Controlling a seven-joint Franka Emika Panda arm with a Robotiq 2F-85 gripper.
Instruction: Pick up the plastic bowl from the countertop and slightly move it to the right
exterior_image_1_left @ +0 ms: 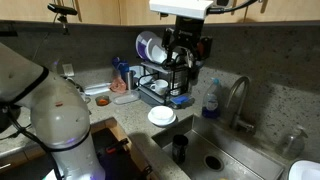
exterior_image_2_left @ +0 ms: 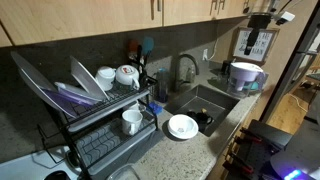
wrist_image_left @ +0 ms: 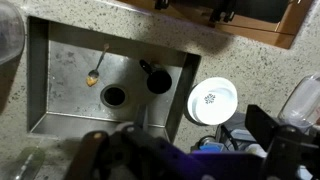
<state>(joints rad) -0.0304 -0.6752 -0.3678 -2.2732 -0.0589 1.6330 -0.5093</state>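
The plastic bowl is a pale pinkish shallow shape on the countertop, left of the dish rack and beside an orange dish. It shows at the right edge of the wrist view. My gripper hangs high in front of the dish rack, well above and to the right of the bowl, and touches nothing. It also shows at the top right in an exterior view. In the wrist view its dark blurred fingers stand apart with nothing between them.
A larger white round dish lies on the counter at the sink's edge. The steel sink holds a dark cup and a spoon. A dish rack, faucet, soap bottle and water jug stand around.
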